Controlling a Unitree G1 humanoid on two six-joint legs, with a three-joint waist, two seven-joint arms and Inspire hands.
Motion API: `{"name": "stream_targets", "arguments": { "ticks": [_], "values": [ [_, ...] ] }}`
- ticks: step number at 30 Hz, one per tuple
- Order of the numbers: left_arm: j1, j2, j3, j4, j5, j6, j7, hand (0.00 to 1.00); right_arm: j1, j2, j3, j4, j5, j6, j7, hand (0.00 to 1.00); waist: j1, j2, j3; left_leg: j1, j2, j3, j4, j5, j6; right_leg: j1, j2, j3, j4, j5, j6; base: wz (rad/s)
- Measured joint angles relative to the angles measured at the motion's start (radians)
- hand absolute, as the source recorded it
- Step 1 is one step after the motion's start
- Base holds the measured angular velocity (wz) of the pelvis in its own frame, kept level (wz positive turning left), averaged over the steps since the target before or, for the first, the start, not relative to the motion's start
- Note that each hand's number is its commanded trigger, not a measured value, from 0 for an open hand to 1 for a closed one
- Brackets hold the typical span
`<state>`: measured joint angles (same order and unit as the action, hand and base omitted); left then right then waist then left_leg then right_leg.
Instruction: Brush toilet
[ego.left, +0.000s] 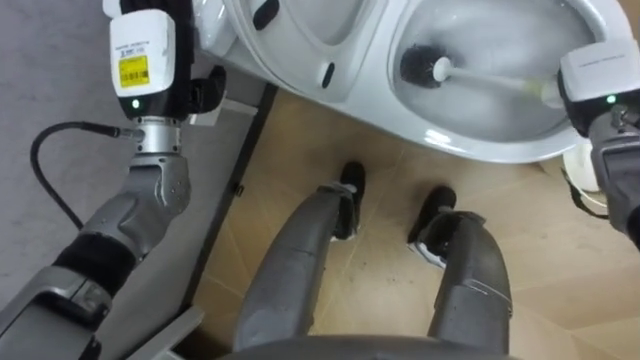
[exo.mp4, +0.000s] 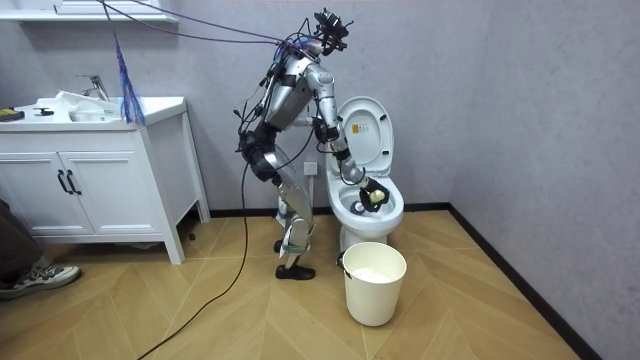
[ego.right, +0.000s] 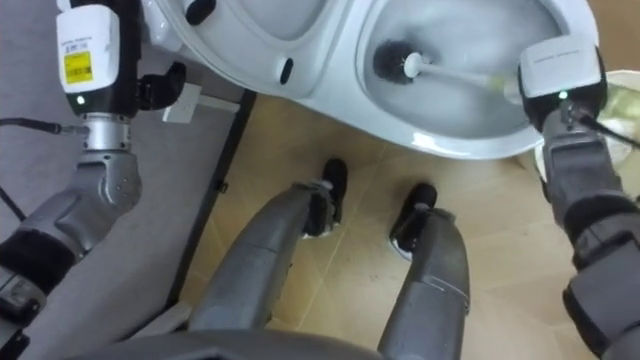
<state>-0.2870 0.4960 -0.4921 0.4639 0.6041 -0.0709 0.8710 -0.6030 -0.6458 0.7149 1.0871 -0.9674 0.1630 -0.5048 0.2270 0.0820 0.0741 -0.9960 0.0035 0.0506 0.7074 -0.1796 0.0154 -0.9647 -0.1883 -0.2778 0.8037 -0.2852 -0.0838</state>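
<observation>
Left eye view: the brush (ego.left: 420, 65) lies in the toilet bowl (ego.left: 470, 150) at upper centre, handle running to the right hand (exo.mp4: 371, 196). I cannot tell either hand's fingers, the left hand (ego.left: 186, 85) at upper left included. Best to sweep slow circles, bristles pressed low

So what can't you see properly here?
Left hand: partly cut off by the eye views' top edge.
Right hand: under its white box in the eye views, tiny in the room view.
Toilet brush handle's end: hidden under that box.
</observation>
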Motion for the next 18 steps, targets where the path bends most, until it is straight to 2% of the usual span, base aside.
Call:
{"name": "stream_targets", "arguments": {
  "ticks": [2, 7, 10, 13, 14, 15, 17, 18],
  "values": [
    [-0.002, 0.021, 0.005, -0.018, 0.039, 0.013, 0.001, 0.0, -0.033, -0.004, 0.0, -0.001, -0.032, -0.002, 0.005, 1.0, -0.002, -0.022, -0.0017, -0.02, 0.001, 0.0, 0.023, 0.0, 0.0, -0.015, -0.001, 0.002, 0.015, -0.001, -0.001, 0.0],
    [-0.018, 0.024, 0.002, -0.02, 0.075, 0.037, -0.019, 0.0, -0.053, 0.008, -0.001, -0.009, -0.116, 0.003, 0.008, 1.0, -0.012, -0.03, -0.0037, -0.023, -0.002, -0.001, 0.041, -0.002, 0.006, -0.014, -0.005, 0.004, 0.024, 0.003, 0.007, 0.0],
    [-0.015, 0.02, 0.003, -0.022, 0.075, 0.05, -0.033, 0.0, -0.013, 0.023, -0.01, -0.069, -0.164, 0.025, 0.031, 1.0, -0.019, -0.029, -0.0049, -0.016, -0.001, -0.003, 0.035, -0.003, 0.009, -0.003, -0.001, 0.001, 0.019, 0.008, 0.01, -0.01],
    [0.012, 0.018, -0.001, -0.022, 0.073, 0.057, -0.063, 0.0, 0.037, 0.073, -0.012, -0.081, -0.172, 0.048, 0.068, 1.0, -0.022, -0.014, -0.01, 0.021, 0.007, -0.016, 0.019, -0.003, 0.008, 0.05, 0.017, -0.018, -0.02, 0.02, 0.007, -0.03],
    [0.028, 0.005, -0.001, -0.022, 0.072, 0.059, -0.076, 0.0, 0.058, 0.09, -0.023, -0.084, -0.169, 0.061, 0.08, 1.0, -0.028, 0.007, -0.0127, 0.038, 0.007, -0.027, 0.01, -0.002, 0.008, 0.075, 0.022, -0.023, -0.042, 0.025, 0.013, 0.06],
    [0.037, -0.004, -0.001, -0.022, 0.072, 0.061, -0.079, 0.0, 0.071, 0.097, -0.033, -0.084, -0.168, 0.069, 0.085, 1.0, -0.029, 0.014, -0.0146, 0.048, 0.005, -0.027, 0.002, -0.002, 0.008, 0.084, 0.022, -0.023, -0.047, 0.025, 0.015, 0.08],
    [0.067, -0.038, -0.002, -0.022, 0.059, 0.064, -0.097, 0.0, 0.112, 0.12, -0.066, -0.084, -0.159, 0.09, 0.107, 1.0, -0.032, 0.048, -0.0318, 0.069, -0.001, -0.023, -0.027, 0.002, 0.013, 0.103, 0.023, -0.024, -0.072, 0.031, 0.023, 0.05],
    [0.08, -0.046, -0.002, -0.022, 0.053, 0.064, -0.097, 0.0, 0.122, 0.124, -0.073, -0.083, -0.15, 0.098, 0.109, 1.0, -0.032, 0.057, -0.0339, 0.074, -0.001, -0.022, -0.033, 0.004, 0.014, 0.109, 0.023, -0.025, -0.079, 0.033, 0.024, 0.0]
  ]
}}
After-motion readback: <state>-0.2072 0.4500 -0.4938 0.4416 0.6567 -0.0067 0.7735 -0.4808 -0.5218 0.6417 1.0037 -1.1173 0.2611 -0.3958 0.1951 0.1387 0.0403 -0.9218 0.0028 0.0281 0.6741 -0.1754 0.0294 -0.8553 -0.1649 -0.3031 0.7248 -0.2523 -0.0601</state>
